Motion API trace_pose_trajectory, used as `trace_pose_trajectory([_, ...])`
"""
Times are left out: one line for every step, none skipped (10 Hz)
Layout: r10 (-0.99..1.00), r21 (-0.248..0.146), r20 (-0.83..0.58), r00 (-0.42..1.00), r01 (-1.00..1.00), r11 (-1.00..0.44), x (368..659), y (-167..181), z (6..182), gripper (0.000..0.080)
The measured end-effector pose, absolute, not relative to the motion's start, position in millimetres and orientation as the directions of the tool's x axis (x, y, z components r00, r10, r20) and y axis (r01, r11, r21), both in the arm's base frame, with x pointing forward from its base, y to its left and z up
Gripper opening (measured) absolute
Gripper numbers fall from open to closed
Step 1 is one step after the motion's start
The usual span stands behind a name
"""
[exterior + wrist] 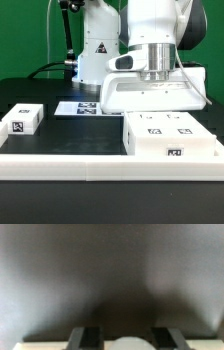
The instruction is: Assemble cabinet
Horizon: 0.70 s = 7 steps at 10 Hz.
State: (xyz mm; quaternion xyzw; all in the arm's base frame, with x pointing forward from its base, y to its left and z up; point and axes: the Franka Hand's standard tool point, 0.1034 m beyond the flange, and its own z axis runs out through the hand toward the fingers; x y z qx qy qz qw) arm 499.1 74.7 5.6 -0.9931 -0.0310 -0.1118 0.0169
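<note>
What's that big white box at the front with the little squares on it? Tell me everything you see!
The cabinet is a white, plastic-looking boxy block, low and wide. Square black-and-white tags sit on its top and one more on its front face. It lies flat on the black table, at the exterior view's right, just behind the white rail along the front. A rounded white knob shows between the gripper's fingers. Nothing lies on top.

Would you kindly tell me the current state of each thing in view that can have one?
cabinet body: resting on the table, tags up, just in front of the robot's hand.
small white tagged part: lying apart at the exterior view's left, untouched.
marker board: flat on the table.
gripper: low behind the cabinet body; fingers apart, grasp unclear.
</note>
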Motion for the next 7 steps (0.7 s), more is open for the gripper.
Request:
trace_pose_trajectory([0.058, -0.027, 0.223, 0.973, 0.065, -0.998, 499, 75, 5.6, 0.0204])
trace_pose_trajectory([0.058, -0.027, 0.223, 0.973, 0.065, -0.998, 499, 75, 5.6, 0.0199])
trace_pose_trajectory([0.058, -0.027, 0.223, 0.973, 0.065, -0.998, 499, 75, 5.6, 0.0199])
trace_pose_trajectory([0.058, -0.027, 0.223, 0.973, 0.065, -0.998, 499, 75, 5.6, 0.0069])
trace_pose_trajectory([0.058, -0.027, 0.222, 0.973, 0.066, -0.997, 499, 75, 6.9, 0.0069])
trace_pose_trajectory([0.058, -0.029, 0.221, 0.974, 0.066, -0.997, 498, 75, 12.2, 0.0016])
trace_pose_trajectory([0.059, -0.031, 0.220, 0.974, 0.068, -0.997, 498, 76, 18.1, 0.0004])
